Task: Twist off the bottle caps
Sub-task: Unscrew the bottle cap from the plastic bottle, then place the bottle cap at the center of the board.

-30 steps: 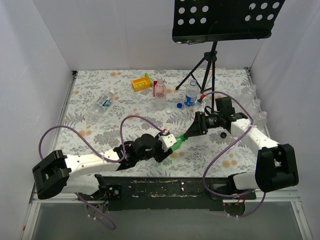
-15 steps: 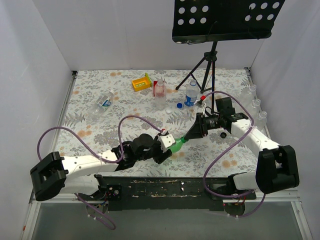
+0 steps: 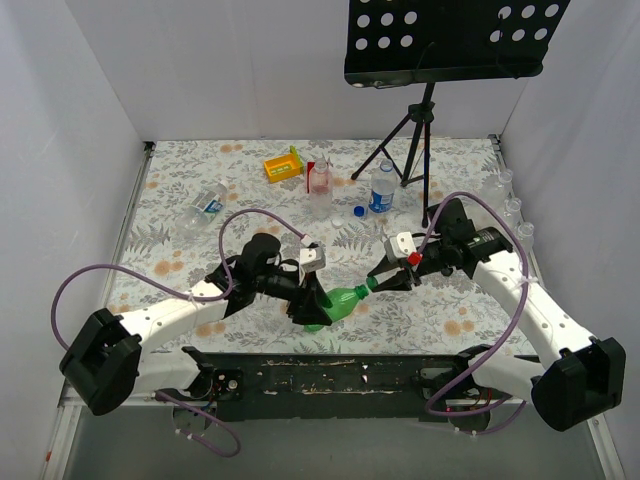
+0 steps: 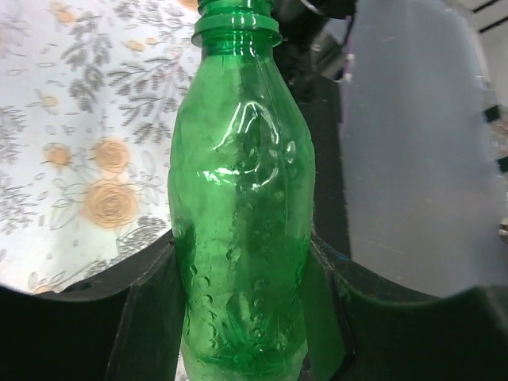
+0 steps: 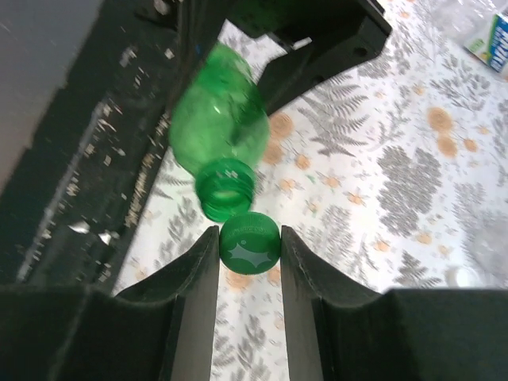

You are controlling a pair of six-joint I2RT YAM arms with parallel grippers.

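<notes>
Off the neck, green cap pinched by right gripper; left gripper clamps translucent green bottle

A robot lab test cell, not a home or a shop. Plain white panels box in a bench on three sides, its top covered with a floral sheet. Two white and black arms, left and right, are bolted to a scuffed black rail at the near edge, trailing purple cables. A tripod holds a black perforated plate above.
</notes>
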